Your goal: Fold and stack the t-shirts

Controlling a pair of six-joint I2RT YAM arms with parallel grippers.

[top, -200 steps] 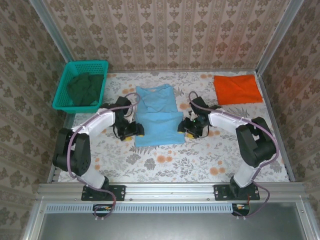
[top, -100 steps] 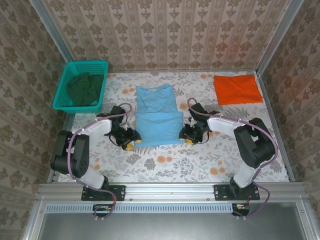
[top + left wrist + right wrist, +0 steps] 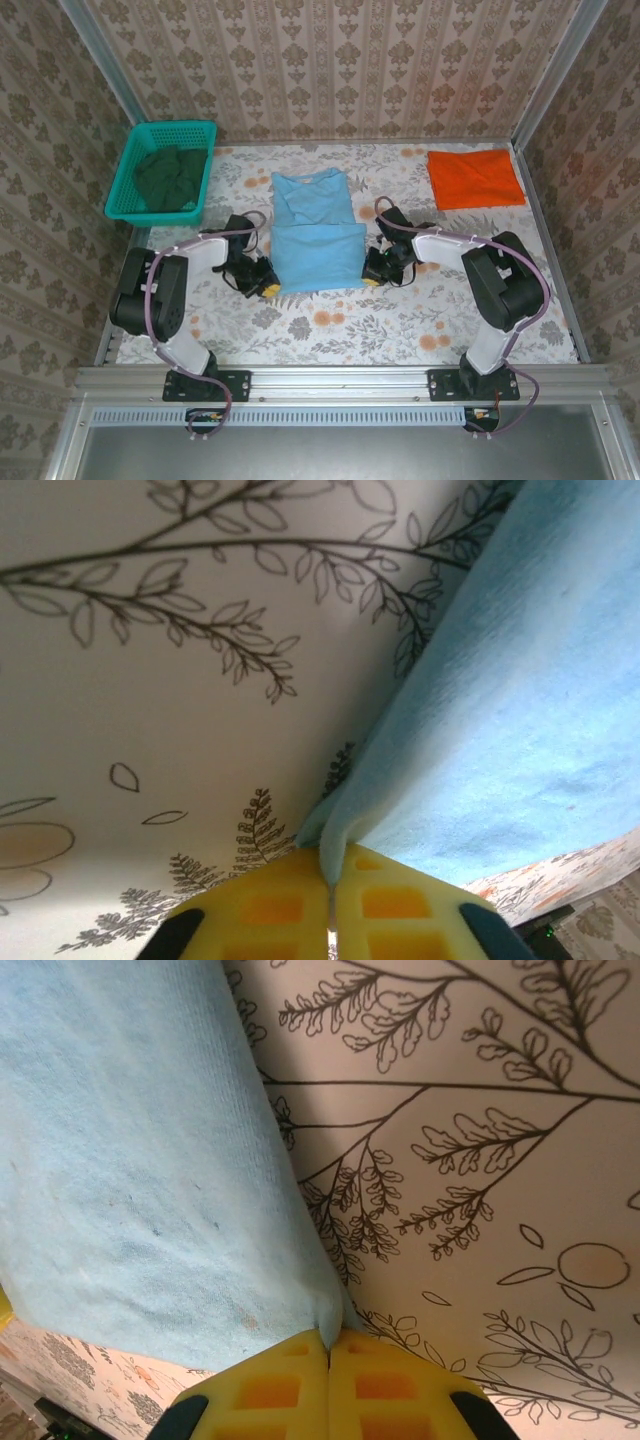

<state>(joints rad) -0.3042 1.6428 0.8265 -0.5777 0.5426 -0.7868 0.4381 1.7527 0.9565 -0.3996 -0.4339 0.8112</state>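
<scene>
Lt-blue tee point(image 3: 130, 1160) matt fine-knit cloth, table cover point(image 3: 480, 1160) smooth & printed, basket point(image 3: 120, 185) plastic lattice, rail point(image 3: 340, 380) brushed metal.

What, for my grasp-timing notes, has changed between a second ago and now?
The left gripper and right gripper slid toward the near edge of the table and closed, each pinching a near corner of the blue shirt. The blue shirt's lie, the orange shirt and the basket stayed as they were.
</scene>
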